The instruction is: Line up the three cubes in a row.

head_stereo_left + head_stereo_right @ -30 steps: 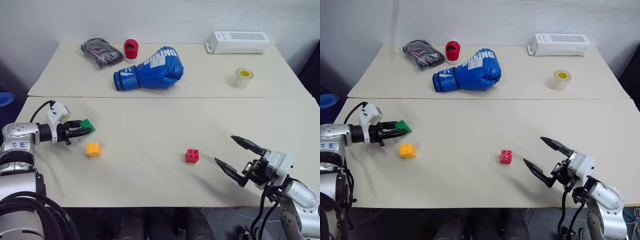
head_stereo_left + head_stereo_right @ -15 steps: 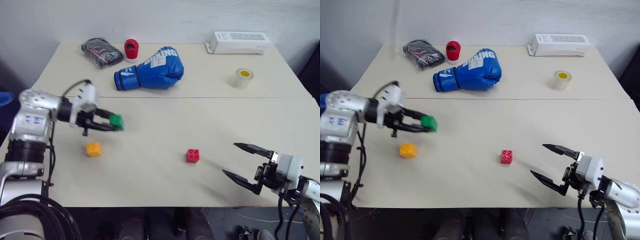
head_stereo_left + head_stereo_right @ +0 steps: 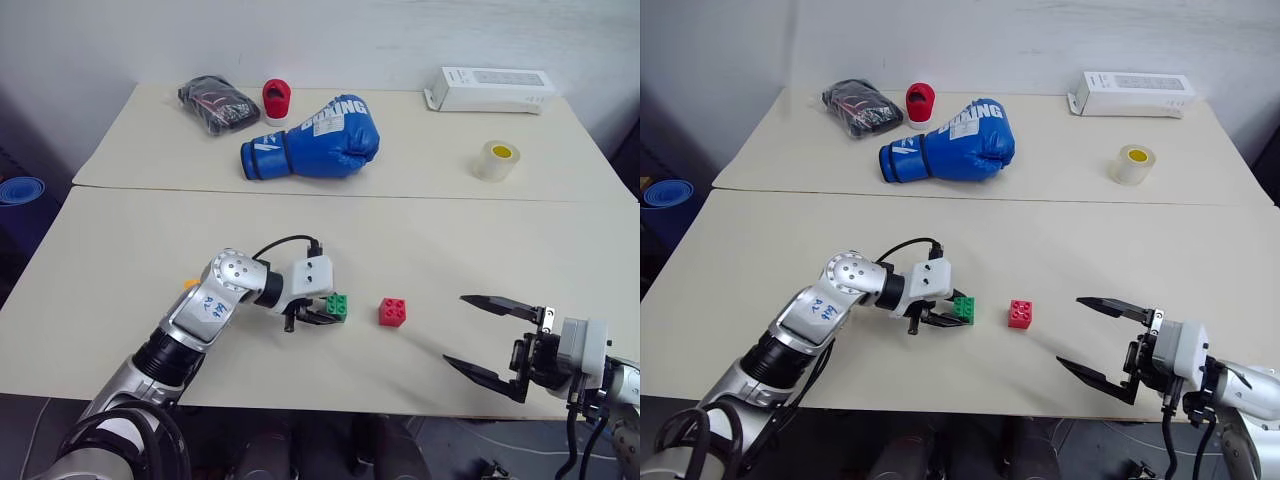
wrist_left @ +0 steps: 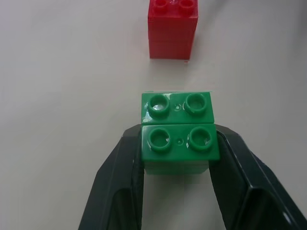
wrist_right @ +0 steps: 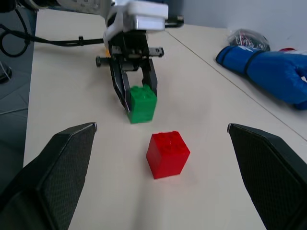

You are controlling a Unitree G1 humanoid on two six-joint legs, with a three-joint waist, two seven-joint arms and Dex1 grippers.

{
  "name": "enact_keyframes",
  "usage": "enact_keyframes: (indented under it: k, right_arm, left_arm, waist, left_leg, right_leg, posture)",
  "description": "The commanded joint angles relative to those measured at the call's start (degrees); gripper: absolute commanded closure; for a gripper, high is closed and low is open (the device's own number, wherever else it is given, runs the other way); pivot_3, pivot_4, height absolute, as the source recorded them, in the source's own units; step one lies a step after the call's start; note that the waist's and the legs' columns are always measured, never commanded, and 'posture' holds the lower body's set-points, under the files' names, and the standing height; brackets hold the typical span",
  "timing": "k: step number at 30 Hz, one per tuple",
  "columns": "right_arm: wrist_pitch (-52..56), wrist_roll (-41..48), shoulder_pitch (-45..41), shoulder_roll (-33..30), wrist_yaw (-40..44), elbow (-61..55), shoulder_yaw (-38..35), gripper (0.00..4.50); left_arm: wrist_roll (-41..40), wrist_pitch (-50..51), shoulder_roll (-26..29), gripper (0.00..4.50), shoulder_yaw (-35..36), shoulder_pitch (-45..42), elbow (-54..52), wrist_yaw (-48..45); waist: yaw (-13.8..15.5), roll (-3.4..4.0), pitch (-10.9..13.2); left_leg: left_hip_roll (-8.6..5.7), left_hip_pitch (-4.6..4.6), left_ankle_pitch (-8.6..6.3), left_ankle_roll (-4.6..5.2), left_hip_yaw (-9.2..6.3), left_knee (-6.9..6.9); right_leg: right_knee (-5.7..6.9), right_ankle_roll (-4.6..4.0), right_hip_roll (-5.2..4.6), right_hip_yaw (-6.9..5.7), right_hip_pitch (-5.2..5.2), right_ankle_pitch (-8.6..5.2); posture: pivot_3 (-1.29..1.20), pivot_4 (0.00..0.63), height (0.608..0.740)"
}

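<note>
Since a second ago my left pincer (image 3: pixel 322 314) has swung from the left edge of the table (image 3: pixel 470 240) toward its middle, carrying the green cube (image 3: pixel 337 305) along; the camera view has shifted a little too. That pincer is clamped shut on the green cube's sides, and the cube now sits low at the table surface, just left of the red cube (image 3: pixel 393 312), with a small gap between them. My right pincer (image 3: pixel 492 335) hangs wide open and empty at the near right, well apart from both.

I judge the step in hand is placing green beside red. Next I should square it to red, settle it flat and let go, then go back for the yellow-orange cube (image 3: pixel 188 284), barely visible behind my left arm.

Each cube is a small glossy plastic brick with round studs on top; green shows four.
</note>
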Motion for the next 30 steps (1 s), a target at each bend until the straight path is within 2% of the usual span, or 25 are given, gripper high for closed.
enact_keyframes:
  k: [1, 6, 9, 13, 17, 21, 22, 25, 30]
  right_arm:
    - [-0.02, 0.07, 0.64, 0.74, -0.78, -2.15, -0.15, 0.0]
    - [-0.3, -0.11, 0.67, 0.89, -0.95, -1.69, -0.46, 0.0]
    - [-0.54, -0.4, 0.67, 1.14, -1.16, -1.42, -0.28, 0.0]
    - [-0.79, -0.63, -0.07, 1.34, -0.82, -0.26, 0.06, 0.0]
    - [-0.9, -0.68, -2.25, 1.16, 0.48, 2.03, 0.93, 0.0]
    - [-1.16, -0.49, -5.1, 1.25, 1.7, 3.62, 2.23, 0.0]
    - [-0.88, -0.14, -5.96, 1.41, 1.67, 3.72, 2.53, 0.0]
    - [1.37, 1.18, -8.71, 2.22, 1.42, 3.52, 4.53, 0.0]
    - [0.38, -0.4, -11.73, 6.07, 1.13, 3.18, 9.27, 0.0]
  left_arm:
    - [1.62, -2.49, 0.1, 2.99, -1.27, -0.68, 1.34, -0.13]
    - [2.08, -3.74, 0.36, 2.99, -1.17, -0.93, 2.78, -0.28]
    - [0.15, -1.78, 0.57, 1.95, -0.53, -1.38, 1.33, -2.14]
    - [-5.85, 1.43, 0.71, 0.77, 4.96, -2.74, -3.56, -3.62]
    - [-10.36, -0.22, 4.63, 0.77, 10.31, -2.56, -6.35, -6.95]
    - [-20.98, -1.19, 7.52, 0.77, 22.57, -0.12, -7.64, -10.24]
    - [-22.61, -2.25, 9.4, 0.6, 26.06, 1.89, -7.24, -11.51]
    - [-23.2, -7.73, 16.41, 0.05, 37.41, 11.0, -0.57, -13.98]
    - [-23.63, -15.83, 20.69, 0.05, 51.62, 24.56, 14.26, -13.24]
  waist:
    - [0.01, 0.0, 0.0]
    - [0.02, 0.0, 0.0]
    - [-0.03, 0.0, 0.0]
    - [-0.01, 0.0, 0.0]
    - [-0.16, 0.01, 0.0]
    - [-0.35, 0.04, 0.02]
    - [-0.42, 0.04, 0.02]
    - [-1.29, 0.06, 0.03]
    - [-1.59, 0.1, 0.05]
  left_leg:
    - [0.0, 0.0, 0.0, 0.0, -0.01, 0.02]
    - [-0.02, 0.0, -0.01, 0.03, -0.05, 0.09]
    - [-0.04, 0.01, -0.02, 0.04, -0.06, 0.1]
    - [-0.04, -0.07, -0.02, 0.04, -0.11, 0.1]
    - [-0.04, -0.08, -0.01, 0.04, -0.19, 0.13]
    - [-0.03, -0.07, -0.01, 0.03, -0.19, 0.13]
    - [-0.03, -0.07, -0.01, 0.03, -0.2, 0.13]
    - [0.0, -0.04, -0.03, 0.0, -0.2, 0.11]
    - [0.03, -0.09, -0.04, -0.07, -0.33, 0.1]
  right_leg:
    - [-0.01, 0.0, 0.0, -0.01, 0.0, 0.0]
    - [-0.03, 0.0, -0.27, -0.05, 0.03, 0.0]
    - [-0.02, 0.0, -0.32, -0.07, 0.03, 0.0]
    - [0.01, 0.0, -0.31, -0.14, 0.01, 0.0]
    - [0.0, -0.01, -0.36, -0.22, 0.03, -0.01]
    - [0.03, -0.03, -0.38, -0.28, 0.03, -0.02]
    - [0.04, -0.03, -0.38, -0.31, 0.03, -0.02]
    - [0.05, -0.09, -0.44, -0.43, 0.04, -0.05]
    - [0.04, -0.18, -0.49, -0.62, 0.04, -0.11]
  posture:
    - [0.0, 0.15, 0.74]
    - [0.0, 0.15, 0.74]
    - [0.0, 0.15, 0.74]
    - [0.0, 0.15, 0.74]
    - [0.0, 0.15, 0.74]
    - [0.0, 0.15, 0.74]
    - [0.0, 0.15, 0.74]
    - [0.0, 0.15, 0.74]
    - [0.0, 0.15, 0.74]
